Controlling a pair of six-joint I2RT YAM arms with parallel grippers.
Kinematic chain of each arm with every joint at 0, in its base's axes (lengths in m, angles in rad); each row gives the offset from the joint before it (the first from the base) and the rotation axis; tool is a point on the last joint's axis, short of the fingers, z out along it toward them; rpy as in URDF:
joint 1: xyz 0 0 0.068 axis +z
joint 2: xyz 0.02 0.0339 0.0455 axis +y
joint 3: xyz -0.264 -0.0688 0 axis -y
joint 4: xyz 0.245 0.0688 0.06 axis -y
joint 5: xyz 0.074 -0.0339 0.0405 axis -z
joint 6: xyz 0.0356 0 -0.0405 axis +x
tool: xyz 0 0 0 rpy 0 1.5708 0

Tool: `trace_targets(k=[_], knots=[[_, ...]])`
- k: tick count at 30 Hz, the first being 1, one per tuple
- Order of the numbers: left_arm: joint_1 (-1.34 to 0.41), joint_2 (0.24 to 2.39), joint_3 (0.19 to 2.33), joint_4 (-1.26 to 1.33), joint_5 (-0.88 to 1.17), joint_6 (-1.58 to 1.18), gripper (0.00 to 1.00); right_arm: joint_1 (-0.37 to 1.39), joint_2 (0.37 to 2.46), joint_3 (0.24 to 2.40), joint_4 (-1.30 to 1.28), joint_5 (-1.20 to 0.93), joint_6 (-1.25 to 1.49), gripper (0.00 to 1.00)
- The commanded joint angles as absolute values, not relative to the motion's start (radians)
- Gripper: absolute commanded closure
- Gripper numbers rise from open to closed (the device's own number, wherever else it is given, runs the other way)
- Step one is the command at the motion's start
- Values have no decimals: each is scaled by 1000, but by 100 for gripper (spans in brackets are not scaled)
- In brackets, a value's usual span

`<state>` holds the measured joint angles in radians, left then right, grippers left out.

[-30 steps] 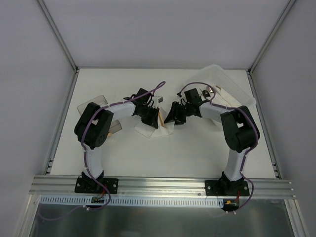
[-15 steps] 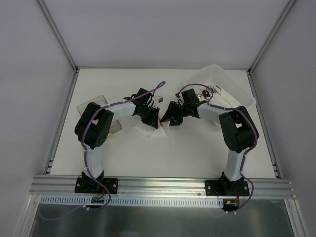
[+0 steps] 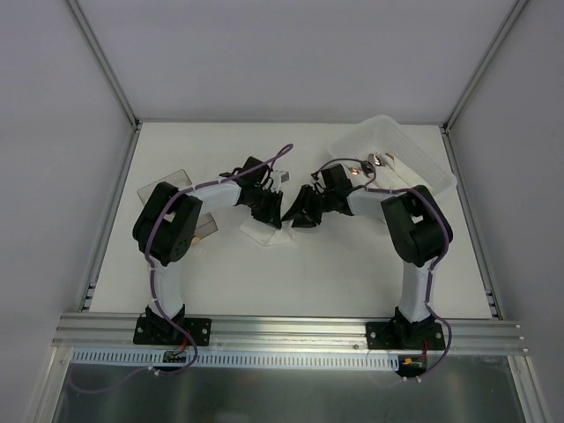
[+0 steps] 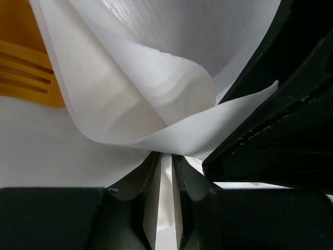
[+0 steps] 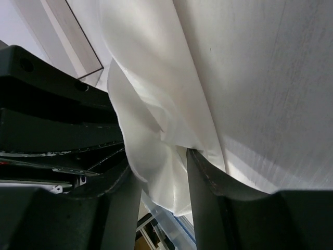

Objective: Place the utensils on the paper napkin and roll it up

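Item, desk centre: paper napkin (image 3: 261, 232), raised into a fold so I can roll it over the utensils (image 4: 21, 67). Left claw (image 4: 165, 174) is narrow, pinching one flap. Right claw (image 5: 158, 172) clamps a bunched flap opposite. Only orange fork tines show; paper hides the rest. Far right corner: plastic tray (image 3: 423, 163).

napkin (image 3: 261, 233): 1 | orange fork (image 4: 21, 67): 1 | plastic tray (image 3: 416, 143): 1 | clear box (image 3: 167, 183): 1 | robot arms (image 3: 166, 231): 2
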<state>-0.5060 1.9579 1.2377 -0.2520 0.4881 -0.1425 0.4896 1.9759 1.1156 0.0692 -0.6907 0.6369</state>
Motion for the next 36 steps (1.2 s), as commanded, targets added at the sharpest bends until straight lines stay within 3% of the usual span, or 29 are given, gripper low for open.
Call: trace_targets(k=[1, 11, 20, 36], knots=[[-489, 1967, 1252, -272, 460, -147, 86, 500, 1994, 1112, 114, -719, 669, 58], [-439, 1842, 1204, -273, 472, -173, 79, 502, 2019, 1108, 112, -713, 640, 36], [-327, 1741, 1210, -272, 540, -232, 74, 502, 1999, 1101, 121, -707, 581, 34], [-356, 1893, 1413, -273, 718, -295, 64, 514, 1944, 1104, 150, -715, 477, 31]])
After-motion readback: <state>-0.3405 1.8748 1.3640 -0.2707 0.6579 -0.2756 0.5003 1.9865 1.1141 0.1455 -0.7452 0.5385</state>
